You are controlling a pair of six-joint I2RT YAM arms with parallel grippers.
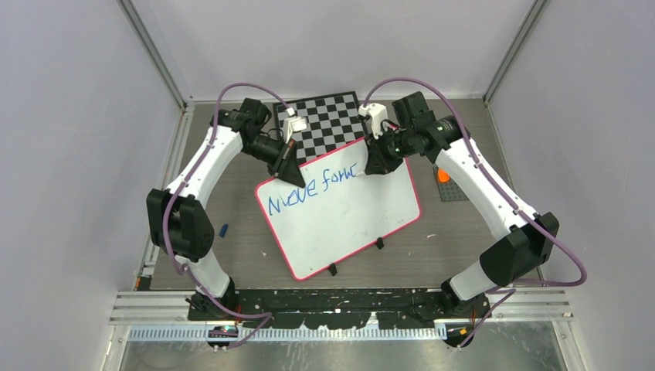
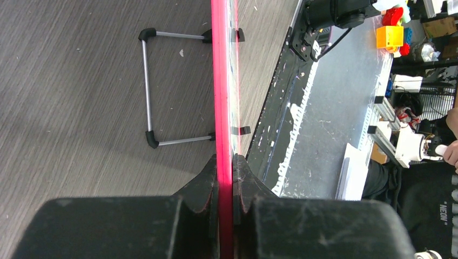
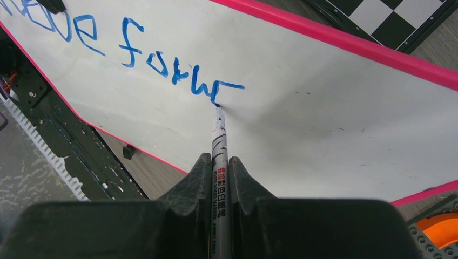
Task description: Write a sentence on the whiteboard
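Observation:
The whiteboard [image 1: 347, 220] lies tilted on the table, white with a red-pink rim. Blue lettering [image 1: 310, 191] on it reads "Move forw" in one line; it also shows in the right wrist view [image 3: 156, 62]. My left gripper [image 1: 287, 171] is shut on the board's far-left rim [image 2: 222, 97], seen edge-on. My right gripper [image 1: 376, 165] is shut on a silver whiteboard marker [image 3: 220, 156], whose tip touches the board at the end of the "w" [image 3: 216, 102].
A black-and-white checkered board [image 1: 330, 120] lies behind the whiteboard. An orange piece on a grey plate [image 1: 446, 179] sits at the right. A small blue cap [image 1: 224, 229] lies left of the board. The board's wire stand [image 2: 154, 89] shows underneath.

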